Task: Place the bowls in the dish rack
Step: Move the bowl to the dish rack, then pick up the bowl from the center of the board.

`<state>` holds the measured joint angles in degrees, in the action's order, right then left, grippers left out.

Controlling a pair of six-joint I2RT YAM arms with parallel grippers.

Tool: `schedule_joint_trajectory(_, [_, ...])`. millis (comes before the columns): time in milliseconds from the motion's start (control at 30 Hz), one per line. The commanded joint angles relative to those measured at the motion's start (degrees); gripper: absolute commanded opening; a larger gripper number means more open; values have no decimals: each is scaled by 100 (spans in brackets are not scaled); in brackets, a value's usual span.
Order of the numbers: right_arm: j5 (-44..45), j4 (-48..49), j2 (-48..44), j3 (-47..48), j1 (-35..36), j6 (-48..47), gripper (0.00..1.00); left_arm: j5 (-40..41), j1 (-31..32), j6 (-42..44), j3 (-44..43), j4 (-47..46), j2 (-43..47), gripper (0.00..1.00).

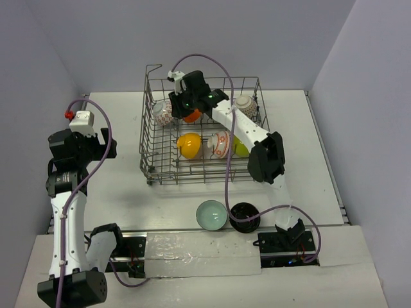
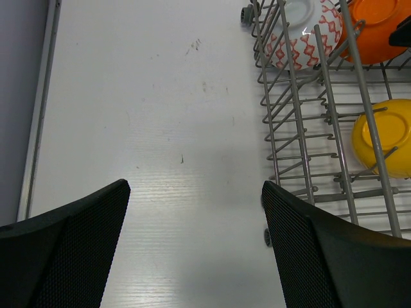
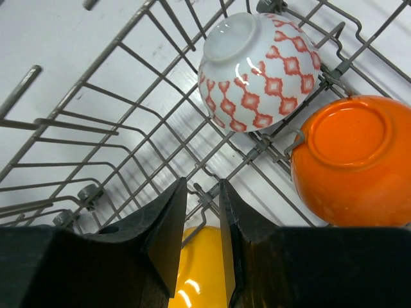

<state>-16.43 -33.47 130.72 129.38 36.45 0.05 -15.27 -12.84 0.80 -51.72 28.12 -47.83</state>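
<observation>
Two beyond the right jaws (narrowly parted), orange bowl (image 3: 350, 160), red-patterned bowl (image 3: 260, 70).

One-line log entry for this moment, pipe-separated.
left gripper: open, empty, over table beside dish rack | right gripper: slightly open, empty, inside rack by orange bowl | not yet racked: teal bowl, black bowl

White table (image 1: 115, 192) carries dish rack (image 1: 200, 181), teal bowl (image 1: 211, 215), black bowl (image 1: 244, 216).

2 white-black arms (image 1: 67, 218), purple cables (image 1: 205, 56)
</observation>
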Motion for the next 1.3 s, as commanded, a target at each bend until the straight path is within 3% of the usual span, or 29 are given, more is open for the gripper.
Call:
schedule_joint_trajectory(0, [-45,104,-589,53,143,-181,34,-161,-43,-27,75,-184,90,90])
schedule_joint_trajectory(233, [359,324,-1864,-1037,662,-656,36,-117,-43,17,92,-210,187,90])
schedule_joint_trajectory(700, [729,605,-4808,-3646,715,-1683,41,-292,-52,43,-13,-79,204,90])
schedule_joint_trajectory(867, [-340,-340,-5617,-4465,697,-2394,43,-293,-52,78,48,-87,239,91])
schedule_joint_trajectory(1267, [-2127,-1890,-6059,-5801,793,-3827,41,-3,-43,131,31,-78,116,91])
